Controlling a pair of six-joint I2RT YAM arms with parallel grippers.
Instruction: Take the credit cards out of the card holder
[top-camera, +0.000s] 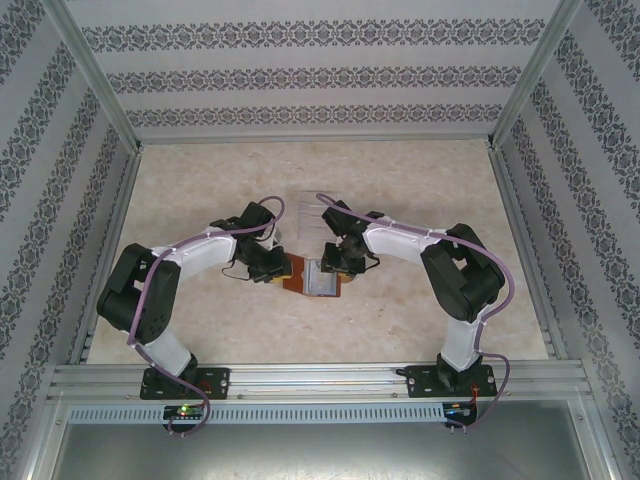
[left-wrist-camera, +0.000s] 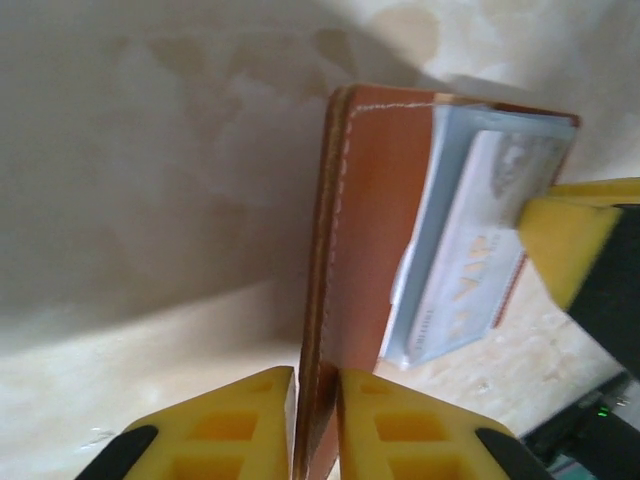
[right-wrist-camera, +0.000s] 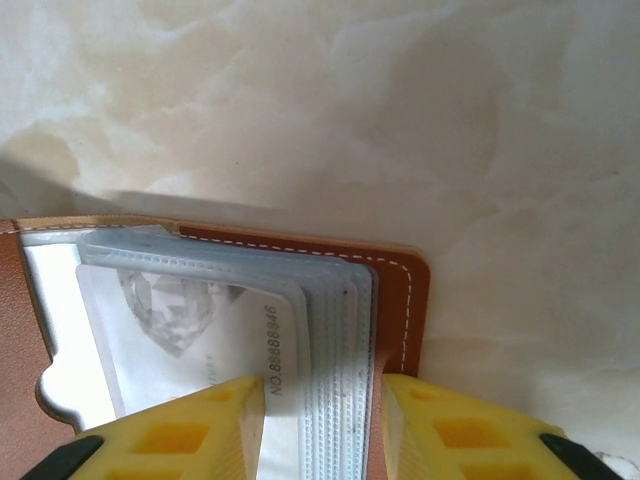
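Holder (top-camera: 315, 278) lies open near the middle of the worktop (top-camera: 200, 180), slightly toward the near edge, between my two grippers

Left gripper (left-wrist-camera: 317, 388): jaws narrow, pinching the brown leather cover at its outer stitched edge, one yellow pad on each side

Right gripper (right-wrist-camera: 322, 392): jaws part-way open, over the opposite edge of the holder. The stack of clear sleeves plus the cover's stitched rim sit between my pads, and the inner pad rests on the front sleeve. In the left wrist view one of its fingers (left-wrist-camera: 565, 240) touches that sleeve's corner

Cards (right-wrist-camera: 200, 330) are inside the sleeves. The front one is pale, with a grey faceted picture and a printed number running along one side. Behind it I see only layered sleeve edges, so I can't count how many cards there are

Tray (top-camera: 305, 205), clear plastic, lies near the holder on its far side, toward the far edge of the worktop
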